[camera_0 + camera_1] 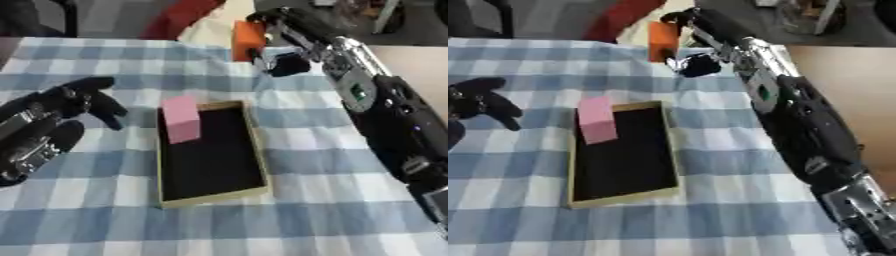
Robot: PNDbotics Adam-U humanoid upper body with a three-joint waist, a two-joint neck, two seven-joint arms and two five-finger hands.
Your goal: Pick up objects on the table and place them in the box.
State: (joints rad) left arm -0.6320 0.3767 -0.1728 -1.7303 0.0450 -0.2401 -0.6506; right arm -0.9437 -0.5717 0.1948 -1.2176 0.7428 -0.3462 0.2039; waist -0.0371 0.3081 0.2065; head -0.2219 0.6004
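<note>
Orange block (248,39): held upright, long axis vertical, above the bench (332,200) beyond the far right corner of the box (213,196), with the right hand (278,35) holding it, fingers (289,64) curled about the block's right side. Pink block (182,119): already in the box's far left corner, leaning over the rim. Left hand (61,107): left of the box, fingers relaxed, holding nothing, well apart from the orange block; the carry into the box falls to the right hand.

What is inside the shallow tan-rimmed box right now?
The shallow tan-rimmed box with a black interior holds one pink rectangular block at its far left corner, partly overlapping the rim. The rest of the black floor looks bare. What lies beneath the block is hidden.
</note>
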